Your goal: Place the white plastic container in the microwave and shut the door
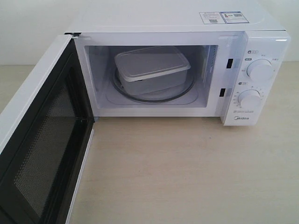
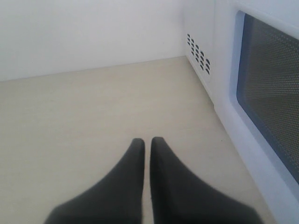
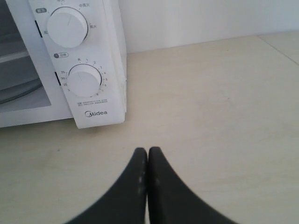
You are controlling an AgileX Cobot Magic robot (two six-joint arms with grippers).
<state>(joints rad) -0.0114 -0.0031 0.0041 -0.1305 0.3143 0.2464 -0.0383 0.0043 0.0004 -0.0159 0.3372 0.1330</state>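
The white plastic container [image 1: 152, 70] sits lidded on the glass turntable [image 1: 182, 94] inside the microwave [image 1: 163, 18]. The door [image 1: 42, 154] stands swung wide open on the left, its black mesh inner face showing. Neither gripper appears in the exterior view. My left gripper [image 2: 147, 140] is shut with nothing in it, low over the table beside the door's outer face [image 2: 273, 88]. My right gripper [image 3: 147, 149] is shut and holds nothing, over the table in front of the microwave's dial panel [image 3: 84, 79].
The pale wooden table [image 1: 187, 177] stretches in front of the microwave. A white wall [image 2: 88, 32] stands behind. Vent slots [image 2: 198, 54] mark the microwave's side near the open door.
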